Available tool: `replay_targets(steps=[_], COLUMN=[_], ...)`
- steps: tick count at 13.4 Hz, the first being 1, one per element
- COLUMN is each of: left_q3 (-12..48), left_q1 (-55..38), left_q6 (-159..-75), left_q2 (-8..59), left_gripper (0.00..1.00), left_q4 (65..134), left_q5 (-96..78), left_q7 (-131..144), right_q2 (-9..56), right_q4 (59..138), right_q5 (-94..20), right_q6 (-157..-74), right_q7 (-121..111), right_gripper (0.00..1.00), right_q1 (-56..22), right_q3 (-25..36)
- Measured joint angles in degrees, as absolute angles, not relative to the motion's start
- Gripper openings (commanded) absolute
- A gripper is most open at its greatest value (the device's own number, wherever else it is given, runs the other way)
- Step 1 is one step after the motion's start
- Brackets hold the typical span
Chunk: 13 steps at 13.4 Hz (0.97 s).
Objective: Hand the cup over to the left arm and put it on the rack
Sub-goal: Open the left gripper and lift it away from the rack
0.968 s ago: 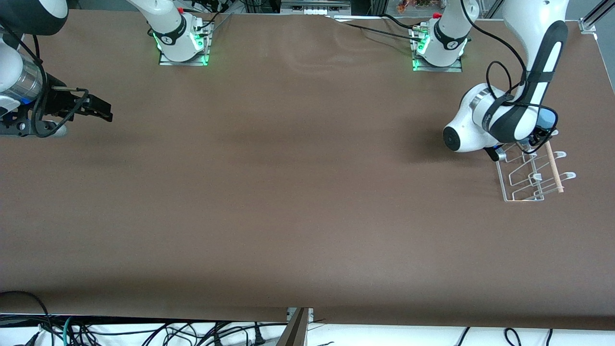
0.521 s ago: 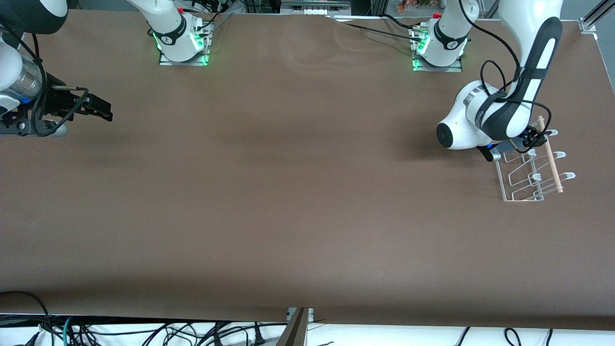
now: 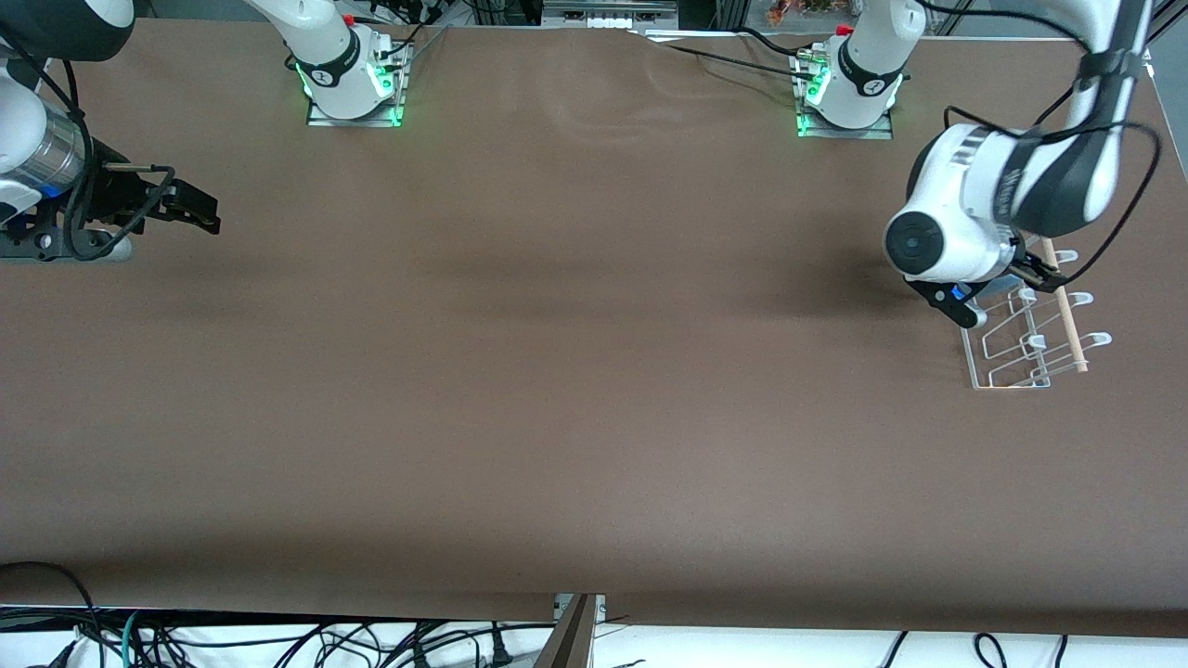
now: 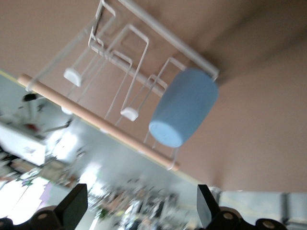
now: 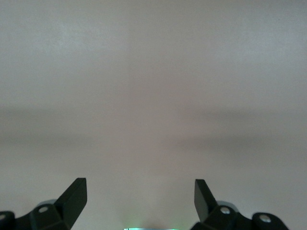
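Cup (image 4: 184, 107) now sits on the rack (image 4: 125, 72), and we've pulled our spread-open left claw (image 4: 139, 211) off it while the right claw (image 5: 140, 199) waits open, so we're basically done.

Big brown table (image 3: 557, 371) filling almost the whole front view, smooth and bare, with soft dark shadows lying across it. Two small metal plates (image 3: 355, 113) sitting along the top edge, glowing green. Black wires (image 3: 278, 640) tangling on a white floor (image 3: 789, 649) just below the table's near edge. A thin metal post (image 3: 575, 631) sticking up at the middle of that edge. Bright, blurry room stuff (image 4: 72, 163) showing past the table's edge in the left wrist view, too fuzzy to name. Even light falling everywhere.
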<state>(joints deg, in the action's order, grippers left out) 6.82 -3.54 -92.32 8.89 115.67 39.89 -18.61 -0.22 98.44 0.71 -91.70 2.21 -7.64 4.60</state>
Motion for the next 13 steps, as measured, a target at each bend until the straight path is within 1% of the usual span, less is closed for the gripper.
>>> replay_targets(steps=[6,8,11,13], left_q3=[6.83,6.86,6.75,6.28], left_q1=[-3.54,-3.62,-3.62,-3.03], left_q6=[-92.4,-92.62,-92.71,-95.09], left_q2=[8.23,8.36,8.9,9.04], left_gripper=[1.0,1.0,1.0,1.0], left_q4=[98.91,94.28,91.26,91.12], left_q5=[10.62,6.01,4.33,3.74], left_q7=[-18.69,-18.68,-14.98,-3.72], right_q2=[-0.2,-0.19,-0.18,-0.18], right_q4=[98.39,98.37,98.35,98.35], right_q5=[0.71,0.71,0.71,0.71], right_q6=[-91.71,-91.71,-91.71,-91.71], right_q7=[2.21,2.2,2.2,2.2], right_gripper=[0.99,0.99,0.99,0.99], right_q1=[-7.64,-7.64,-7.64,-7.64], right_q3=[4.59,4.59,4.59,4.59])
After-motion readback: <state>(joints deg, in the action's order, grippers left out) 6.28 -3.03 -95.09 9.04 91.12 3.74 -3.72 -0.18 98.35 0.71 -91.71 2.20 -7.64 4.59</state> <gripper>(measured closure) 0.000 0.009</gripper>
